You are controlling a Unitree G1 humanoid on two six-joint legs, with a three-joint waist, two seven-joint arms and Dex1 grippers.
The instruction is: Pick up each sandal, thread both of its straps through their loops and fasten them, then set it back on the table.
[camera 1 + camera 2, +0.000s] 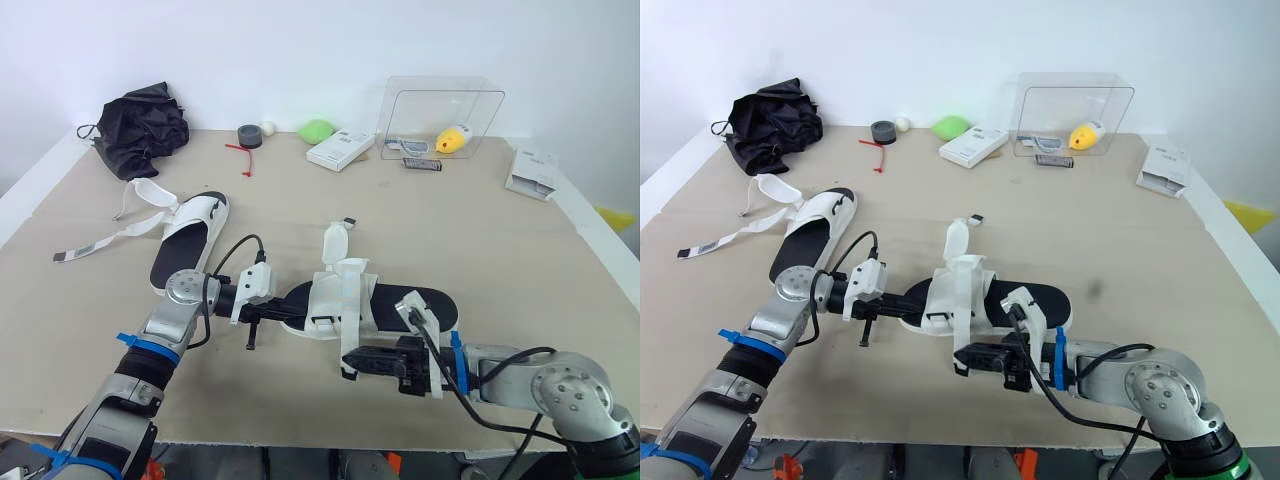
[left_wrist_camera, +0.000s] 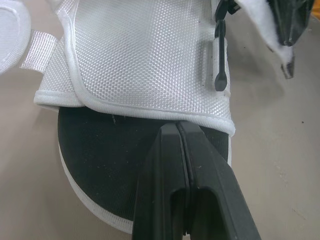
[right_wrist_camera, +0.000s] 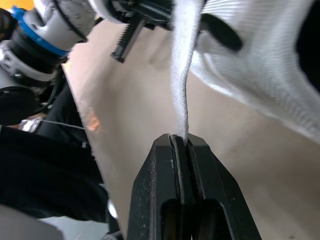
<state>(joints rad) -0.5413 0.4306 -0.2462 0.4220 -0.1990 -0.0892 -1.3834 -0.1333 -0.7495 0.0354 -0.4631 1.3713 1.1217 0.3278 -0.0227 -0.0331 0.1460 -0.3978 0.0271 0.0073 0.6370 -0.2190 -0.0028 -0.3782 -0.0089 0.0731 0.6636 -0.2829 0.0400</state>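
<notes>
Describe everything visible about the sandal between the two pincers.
The sandal lies flat near the table's front edge, lengthwise across it. It has a black footbed with a white rim and a wide white woven-fabric upper wrapped over its middle. Both straps are unfastened: the rear strap stands up behind the upper, and the front strap hangs forward, pinched in the shut right pincer. The shut left pincer lies over the footbed's left end, tips at the upper's edge.

head eyes look down across the table (image 1: 480, 250), wrist cameras close against the near sandal (image 2: 150, 60)
</notes>
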